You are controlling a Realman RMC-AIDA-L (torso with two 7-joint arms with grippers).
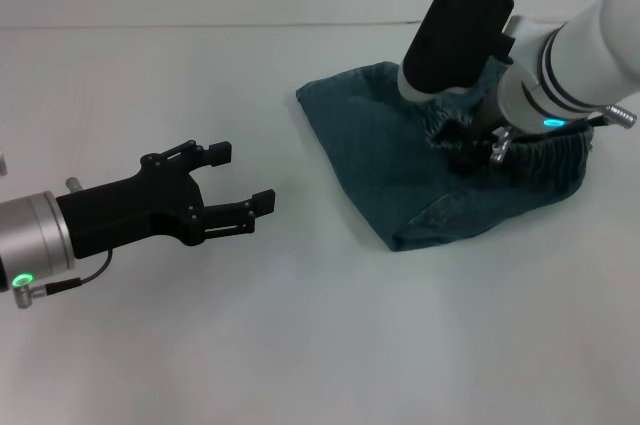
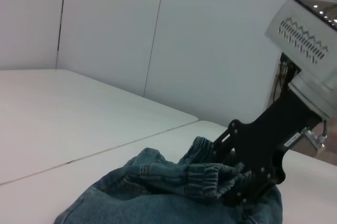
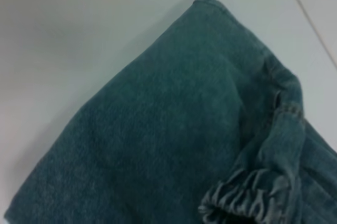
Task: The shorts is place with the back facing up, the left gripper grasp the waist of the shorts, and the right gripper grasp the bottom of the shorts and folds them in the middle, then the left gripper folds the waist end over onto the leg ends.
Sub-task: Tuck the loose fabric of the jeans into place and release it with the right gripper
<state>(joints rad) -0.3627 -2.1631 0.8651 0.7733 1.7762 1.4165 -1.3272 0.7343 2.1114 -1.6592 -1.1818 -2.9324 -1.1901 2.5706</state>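
On the white table [image 1: 200, 365], toward the robot's right, the shorts [image 1: 375, 150] lay already doubled, long axis running from the far-left corner to the gathered waistband at the right. The right gripper [image 1: 470, 135] pressed down into that waistband (apparently closing on it, though the fingertips were buried). The left gripper [image 1: 235, 185] hung well apart to the left, jaws spread and empty, pointing toward the cloth.

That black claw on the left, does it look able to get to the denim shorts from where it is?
Probably yes. The left gripper hangs open beside the shorts, with only bare table between them. The right gripper is already down on the gathered waistband, so that end is taken.
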